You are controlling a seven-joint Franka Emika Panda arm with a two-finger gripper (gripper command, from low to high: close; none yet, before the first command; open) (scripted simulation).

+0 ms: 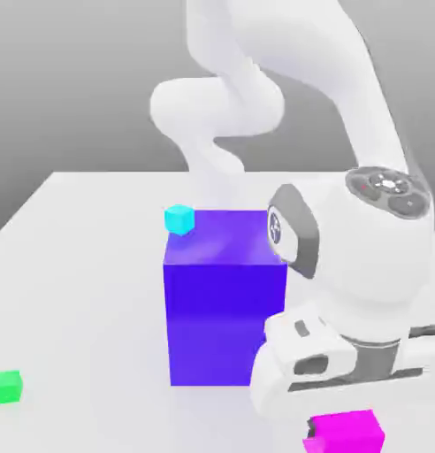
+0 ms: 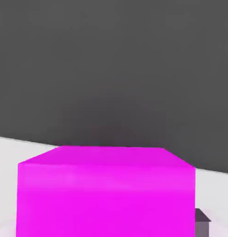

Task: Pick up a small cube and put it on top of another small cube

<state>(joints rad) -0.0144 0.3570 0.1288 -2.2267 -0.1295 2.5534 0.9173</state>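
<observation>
1. Fingers (image 2: pixel 202 223) of the gripper (image 1: pixel 345 431) are drawn in against the small magenta cube (image 1: pixel 349 432). In the hand view a dark finger lies flush on one side face of the cube, and the cube sits squarely between the jaws, so the gripper has hold of it.
2. At the far left of the exterior view, near the front edge, a small green cube (image 1: pixel 6 387) sits alone on the white table (image 1: pixel 80 265), well apart from everything else.
3. Further right and farther back, a small cyan cube (image 1: pixel 179 218) shows at the far left top corner of the big blue block (image 1: pixel 225 301). I cannot tell whether it rests on the block or on the table behind it.
4. The big blue block stands upright in the middle of the table, far larger than any of the cubes.
5. Just right of the block, the white arm (image 1: pixel 256 80) arches over from the far side. Its hand (image 1: pixel 354 363) points down, low and close to the block's near right edge.
6. Directly under the hand, at the near right of the scene, is the small magenta cube. I cannot tell whether its underside touches the table.
</observation>
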